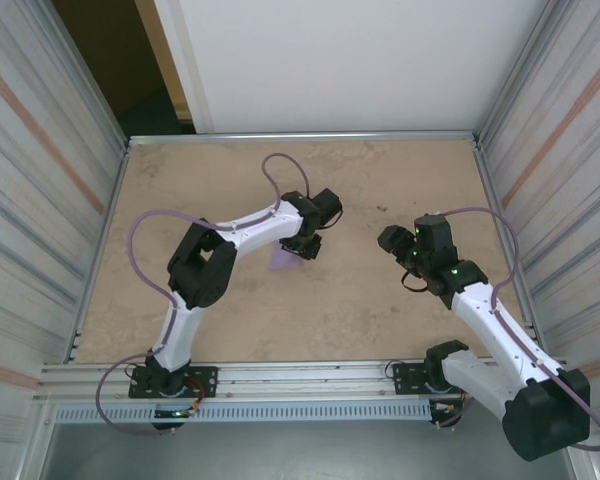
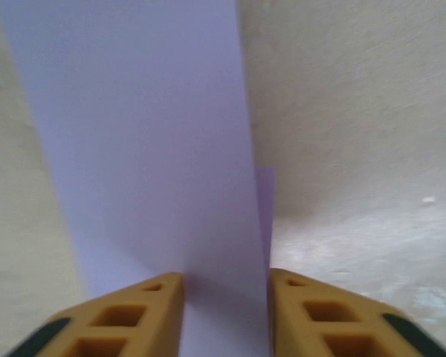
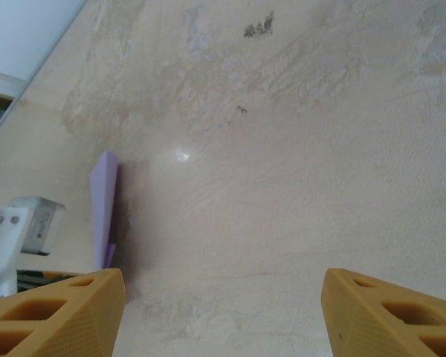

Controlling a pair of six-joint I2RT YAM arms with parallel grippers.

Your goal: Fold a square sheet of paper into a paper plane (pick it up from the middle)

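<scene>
While at claw (image 2: 226, 301), plane (image 2: 149, 149) amid open table (image 1: 360, 310)

Paper plane (image 2: 149, 149): plain lavender. Table (image 1: 380, 310): mottled beige w/ dark specks. R gripper fingers (image 3: 52, 312): ochre-yellow. Arms (image 1: 255, 228): white w/ black joints; cables (image 1: 131, 240) purple.

Even diffuse overhead light, soft faint shadows on the tabletop (image 1: 380, 310), small glare spot in the right wrist view, left wrist view blurred, close lavender paper (image 2: 149, 149) out of focus.
</scene>
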